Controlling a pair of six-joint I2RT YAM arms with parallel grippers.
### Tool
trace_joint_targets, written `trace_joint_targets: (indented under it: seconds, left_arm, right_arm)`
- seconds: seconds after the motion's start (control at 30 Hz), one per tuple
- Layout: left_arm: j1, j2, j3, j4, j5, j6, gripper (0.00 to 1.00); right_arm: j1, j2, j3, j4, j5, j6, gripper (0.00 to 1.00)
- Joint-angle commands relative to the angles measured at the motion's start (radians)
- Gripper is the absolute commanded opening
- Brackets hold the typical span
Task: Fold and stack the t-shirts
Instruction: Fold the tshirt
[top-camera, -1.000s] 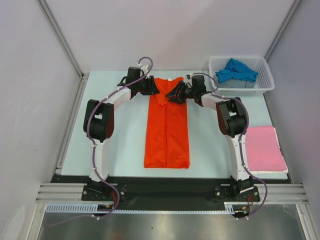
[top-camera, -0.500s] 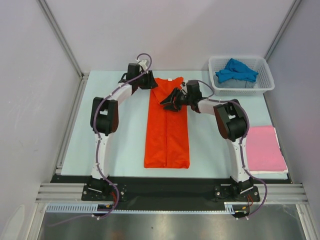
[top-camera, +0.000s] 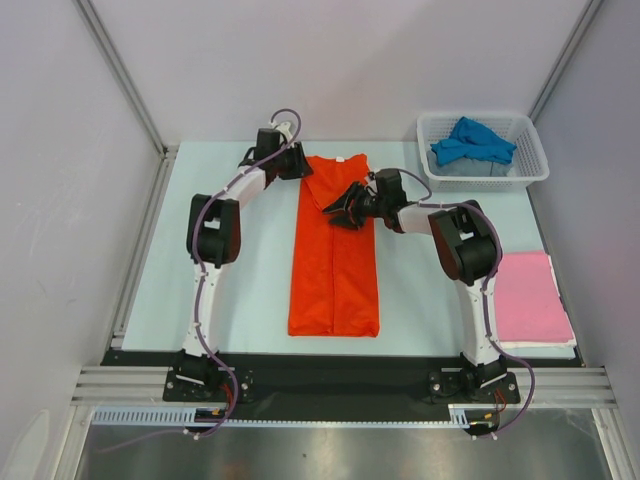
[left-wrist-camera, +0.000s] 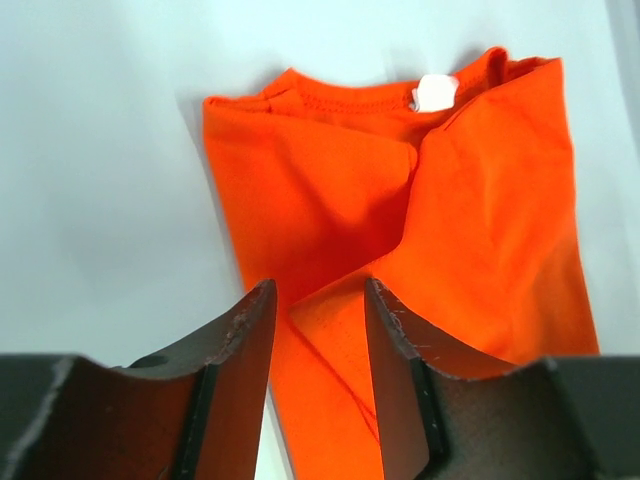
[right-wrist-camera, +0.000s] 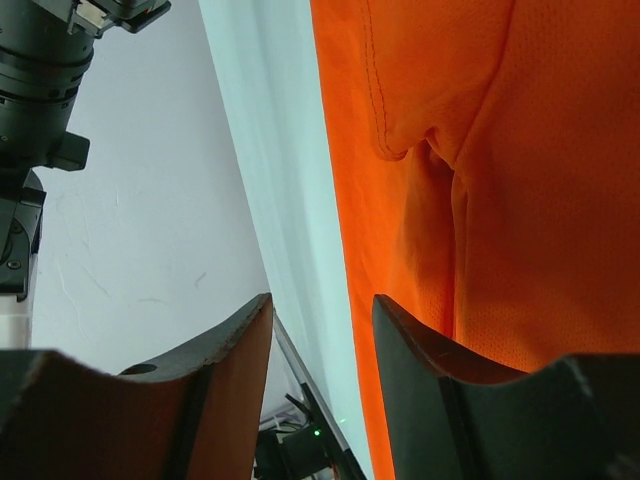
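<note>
Presently: bright orange-red cloth t-shirt (top-camera: 335, 270), folded into a long strip, flat on pale bench (top-camera: 250, 280), collar far. Left claw (left-wrist-camera: 318, 290) by the collar's left corner, half-open, empty; right claw (right-wrist-camera: 320, 300) over the upper chest, likewise. Pink folded t-shirt (top-camera: 530, 298) near right; crumpled blue t-shirt (top-camera: 472, 140) in white mesh basket (top-camera: 530, 172)

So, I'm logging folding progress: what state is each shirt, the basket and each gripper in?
orange t-shirt: folded into a long strip, lying flat.
pink t-shirt: folded, lying flat.
blue t-shirt: crumpled in the basket.
basket: upright.
left gripper: open, empty.
right gripper: open, empty.
</note>
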Motion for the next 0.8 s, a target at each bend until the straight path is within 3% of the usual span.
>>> trace_joint_targets:
  seconds: [0.0, 0.27, 0.5, 0.77]
  left_arm:
    - [0.007, 0.026, 0.089, -0.019, 0.051, -0.031, 0.46]
    - [0.01, 0.028, 0.072, -0.005, 0.096, -0.068, 0.4]
    - [0.012, 0.014, 0.067, -0.026, 0.08, -0.044, 0.49]
    - [0.015, 0.017, 0.066, -0.037, 0.086, -0.045, 0.47]
  right_arm:
    - [0.005, -0.042, -0.009, 0.073, 0.047, 0.087, 0.51]
    - [0.021, -0.004, 0.007, 0.1, 0.102, 0.167, 0.5]
    - [0.028, -0.025, 0.004, -0.002, 0.151, 0.136, 0.47]
    - [0.041, 0.042, 0.105, -0.064, 0.202, 0.126, 0.48]
